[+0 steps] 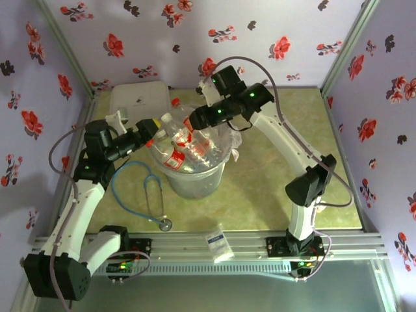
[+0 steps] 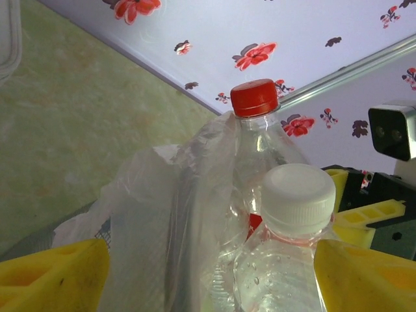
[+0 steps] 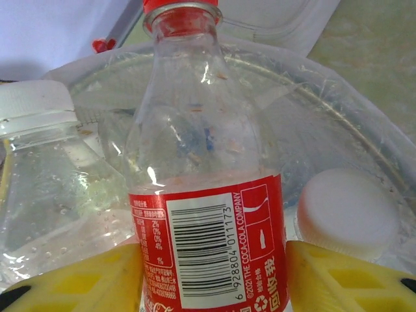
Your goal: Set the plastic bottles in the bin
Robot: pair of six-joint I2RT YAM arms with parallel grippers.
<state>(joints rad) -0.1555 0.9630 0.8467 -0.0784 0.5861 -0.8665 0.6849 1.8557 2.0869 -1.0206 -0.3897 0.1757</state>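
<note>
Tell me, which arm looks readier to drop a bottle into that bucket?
Right, I'd say. The right jaws are shut on a red-labelled bottle held over the bin. The left jaws stand open by its rim, a white-capped bottle beside one of them, not gripped.

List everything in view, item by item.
Clear plastic bottles: several, red or white caps, in the bin; count unclear.
Red-labelled clear bottles: several, red or white caps, at the bin's mouth.
Round translucent grey-white bin: one, centre of green table.
Flat white square lidded box: one, far left.
Blue-tubed stethoscope: one, left of bin.
Small white packet with blue print: one, near edge.
Left claw: yellow, open, at bin rim.
Right claw: yellow, shut on a red-labelled bottle.
</note>
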